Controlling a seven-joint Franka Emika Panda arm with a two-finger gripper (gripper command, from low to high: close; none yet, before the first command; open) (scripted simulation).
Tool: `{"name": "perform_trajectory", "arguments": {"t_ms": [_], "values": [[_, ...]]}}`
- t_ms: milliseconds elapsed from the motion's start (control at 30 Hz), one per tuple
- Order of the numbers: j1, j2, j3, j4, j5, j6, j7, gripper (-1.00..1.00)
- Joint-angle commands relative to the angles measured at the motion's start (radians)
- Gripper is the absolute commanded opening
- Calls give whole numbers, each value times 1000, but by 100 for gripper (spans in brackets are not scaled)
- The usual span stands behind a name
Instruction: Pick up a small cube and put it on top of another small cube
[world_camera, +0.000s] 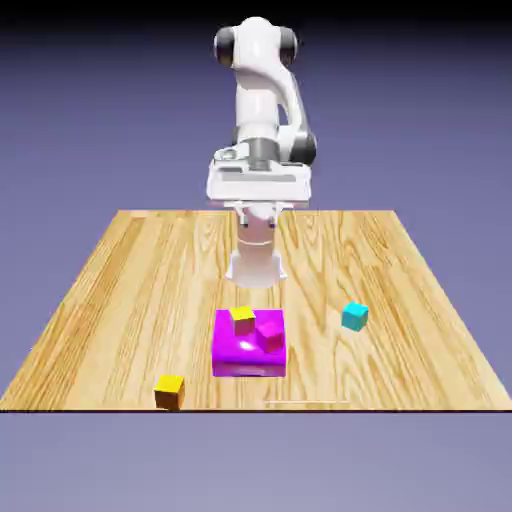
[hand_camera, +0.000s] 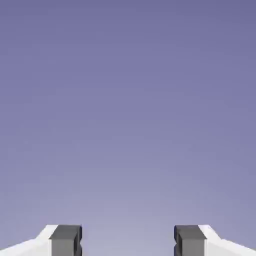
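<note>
While apart from the cyan cube (world_camera: 355, 316), big magenta block (world_camera: 249, 350) bearing two small cubes.

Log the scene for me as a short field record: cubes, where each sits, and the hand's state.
table: wooden tabletop
small cyan cube: alone on the wood, toward the exterior view's right
large magenta block: near the front middle
small yellow cube: on top of the magenta block
small magenta cube: on the block, beside it
orange-yellow cube: front edge, left
hand: open, empty, only backdrop in view
</note>
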Motion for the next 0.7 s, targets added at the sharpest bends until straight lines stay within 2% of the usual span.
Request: {"name": "perform_trajectory", "arguments": {"t_ms": [0, 667], "values": [[32, 28, 7, -1, -35, -13, -44, 0], [638, 548, 147, -12, -682, -258, -860, 0]]}}
